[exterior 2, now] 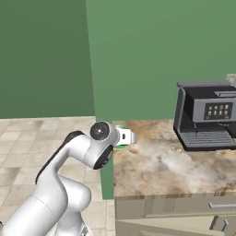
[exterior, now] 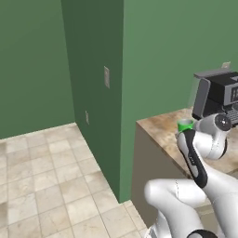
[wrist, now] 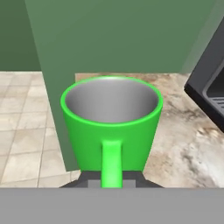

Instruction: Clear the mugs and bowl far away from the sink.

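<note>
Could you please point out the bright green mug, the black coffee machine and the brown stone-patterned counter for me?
Bright green mug (wrist: 111, 127): hand view, on its outer wall above the handle.
Black coffee machine (exterior 2: 205, 117): right base view, on its front panel.
Brown stone-patterned counter (exterior 2: 166, 166): right base view, on a bare patch of its top.

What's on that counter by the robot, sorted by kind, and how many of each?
Green mug, held by its handle in the gripper: 1
Coffee machine, black, at the back of the counter: 1
Total: 2
</note>
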